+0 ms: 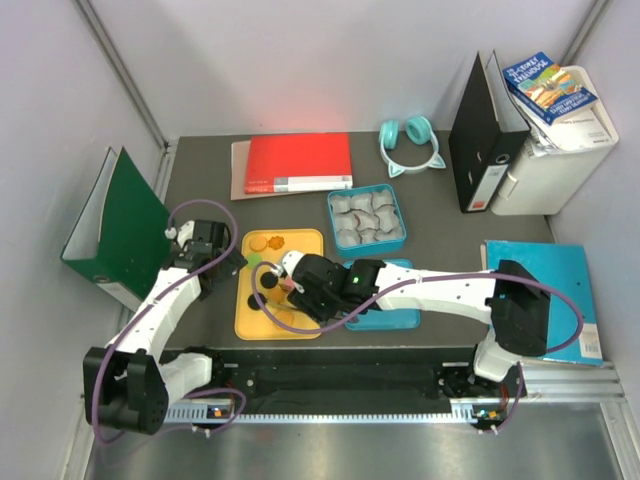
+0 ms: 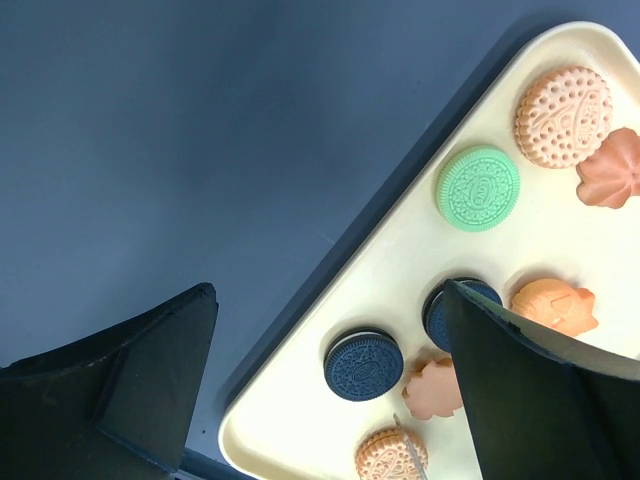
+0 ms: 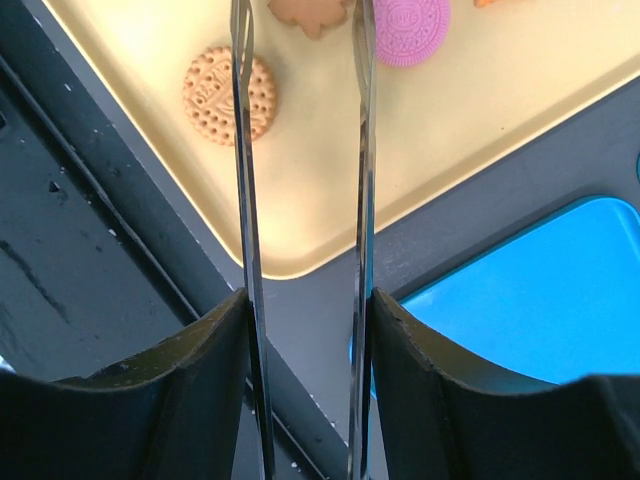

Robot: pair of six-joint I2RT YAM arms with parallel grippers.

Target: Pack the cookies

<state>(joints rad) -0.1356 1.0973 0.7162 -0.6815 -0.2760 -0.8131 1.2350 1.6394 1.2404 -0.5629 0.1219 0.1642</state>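
Observation:
Several cookies lie on a yellow tray [image 1: 250,322]. The left wrist view shows a green one [image 2: 478,188], a tan round one [image 2: 563,116], a black one [image 2: 363,365], orange leaf shapes [image 2: 553,305] and the tray [image 2: 400,265]. My left gripper [image 1: 222,262] [image 2: 328,300] is open and empty, over the tray's left edge. My right gripper [image 1: 318,285] [image 3: 305,310] is shut on metal tongs [image 3: 243,200]. The tong arms stand apart and reach over the tray [image 3: 480,110], near a tan cookie [image 3: 215,95] and a pink cookie [image 3: 410,30]. The tong tips are cut off at the top of the right wrist view.
A teal tin [image 1: 366,218] holding paper cups stands behind the tray on the right. Its blue lid [image 1: 395,318] [image 3: 530,290] lies under my right arm. A green binder [image 1: 115,225], red book [image 1: 298,163], headphones [image 1: 410,145], black binder [image 1: 480,140] and blue folder [image 1: 570,290] ring the table.

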